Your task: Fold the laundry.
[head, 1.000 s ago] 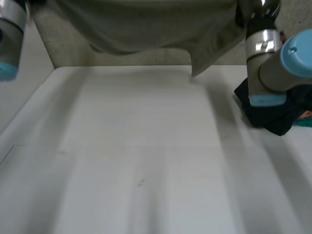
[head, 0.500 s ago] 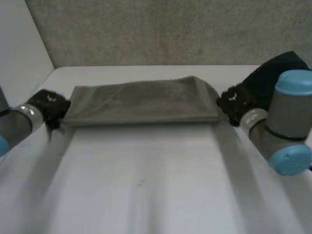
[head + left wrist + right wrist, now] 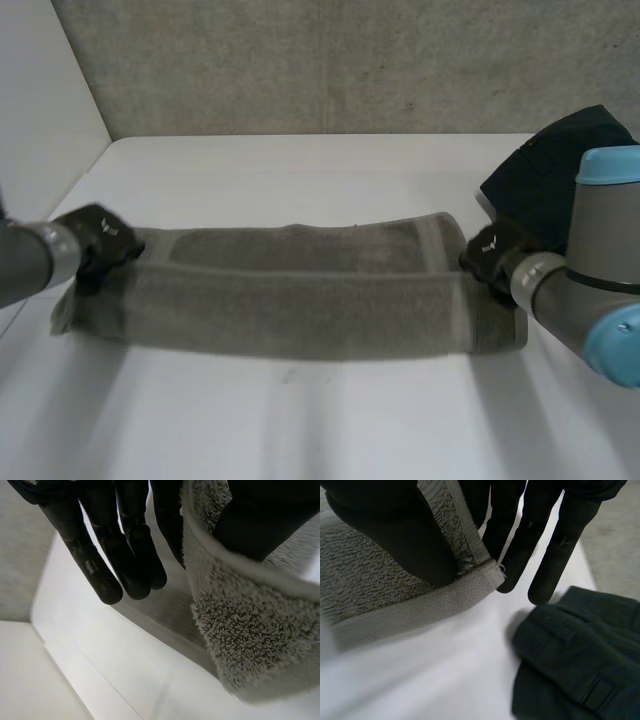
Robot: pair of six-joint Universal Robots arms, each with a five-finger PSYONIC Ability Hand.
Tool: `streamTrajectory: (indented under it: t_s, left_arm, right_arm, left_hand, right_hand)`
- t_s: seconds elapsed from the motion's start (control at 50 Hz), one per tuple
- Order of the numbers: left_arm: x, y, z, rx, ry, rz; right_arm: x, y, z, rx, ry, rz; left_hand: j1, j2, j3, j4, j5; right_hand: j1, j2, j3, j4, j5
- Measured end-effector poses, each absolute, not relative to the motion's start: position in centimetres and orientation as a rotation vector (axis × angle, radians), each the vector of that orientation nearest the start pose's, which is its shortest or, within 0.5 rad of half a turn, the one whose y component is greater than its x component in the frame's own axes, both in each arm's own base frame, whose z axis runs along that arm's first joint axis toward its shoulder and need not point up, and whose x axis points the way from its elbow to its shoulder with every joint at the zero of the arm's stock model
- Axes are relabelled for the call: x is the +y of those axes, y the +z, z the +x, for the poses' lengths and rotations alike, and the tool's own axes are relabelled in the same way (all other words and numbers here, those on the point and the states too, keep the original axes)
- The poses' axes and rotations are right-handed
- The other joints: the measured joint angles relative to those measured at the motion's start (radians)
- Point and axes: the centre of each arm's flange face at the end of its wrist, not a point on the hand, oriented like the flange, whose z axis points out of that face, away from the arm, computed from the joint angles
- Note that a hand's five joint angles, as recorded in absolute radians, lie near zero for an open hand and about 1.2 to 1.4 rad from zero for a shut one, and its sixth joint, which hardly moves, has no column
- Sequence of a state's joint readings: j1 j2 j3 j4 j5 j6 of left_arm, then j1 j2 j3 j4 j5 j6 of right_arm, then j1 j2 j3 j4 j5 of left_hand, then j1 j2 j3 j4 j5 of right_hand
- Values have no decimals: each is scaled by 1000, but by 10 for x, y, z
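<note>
The white table (image 3: 300, 170) carries a long grey towel (image 3: 290, 300) across its middle, and a dark folded garment (image 3: 545, 170) lies near the towel's right end.

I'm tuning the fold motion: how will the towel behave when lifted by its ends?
Likely floppy: the towel lies limp and doubled between the left hand and right hand. Its looped pile looks grippy, so it probably won't slip.
</note>
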State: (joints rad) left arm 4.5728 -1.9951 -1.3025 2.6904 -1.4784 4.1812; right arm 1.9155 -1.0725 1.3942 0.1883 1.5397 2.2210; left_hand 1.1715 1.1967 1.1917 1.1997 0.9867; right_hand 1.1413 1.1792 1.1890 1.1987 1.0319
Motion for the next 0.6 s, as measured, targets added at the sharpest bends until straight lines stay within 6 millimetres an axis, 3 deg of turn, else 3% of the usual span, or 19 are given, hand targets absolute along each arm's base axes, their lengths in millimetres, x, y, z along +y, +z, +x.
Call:
streamTrajectory:
  t_s: [0.18,0.34,0.44,0.5,0.52,0.56,0.6]
  left_arm:
    - [-381,209,-213,1985,-1431,1314]
    - [-417,200,-228,1937,-1520,1240]
    - [-431,196,-236,1910,-1574,1209]
    - [-438,193,-241,1898,-1602,1196]
    - [-439,192,-242,1895,-1607,1194]
    - [-441,191,-245,1890,-1624,1186]
    - [-441,193,-248,1886,-1642,1176]
  right_arm:
    - [-355,163,271,2290,-2078,-1510]
    - [-397,150,287,2131,-2361,-1419]
    - [-412,138,294,2056,-2462,-1400]
    - [-419,130,298,2018,-2506,-1388]
    - [-420,129,298,2010,-2516,-1384]
    - [-424,125,299,1993,-2550,-1364]
    - [-427,126,299,1986,-2580,-1333]
  left_hand:
    - [0,0,0,0,0]
    - [0,0,0,0,0]
    - [-1,-2,-1,0,0]
    - [-317,-313,-305,-296,-260]
    - [-317,-313,-305,-296,-260]
    - [-830,-748,-737,-759,-717]
    - [-963,-921,-912,-924,-872]
  right_hand:
    - [0,0,0,0,0]
    - [0,0,0,0,0]
    - [-36,-52,-59,-64,-70]
    - [-458,-492,-485,-489,-489]
    - [-617,-652,-640,-623,-652]
    - [-870,-906,-898,-905,-926]
    - [-923,-970,-974,-975,-984]
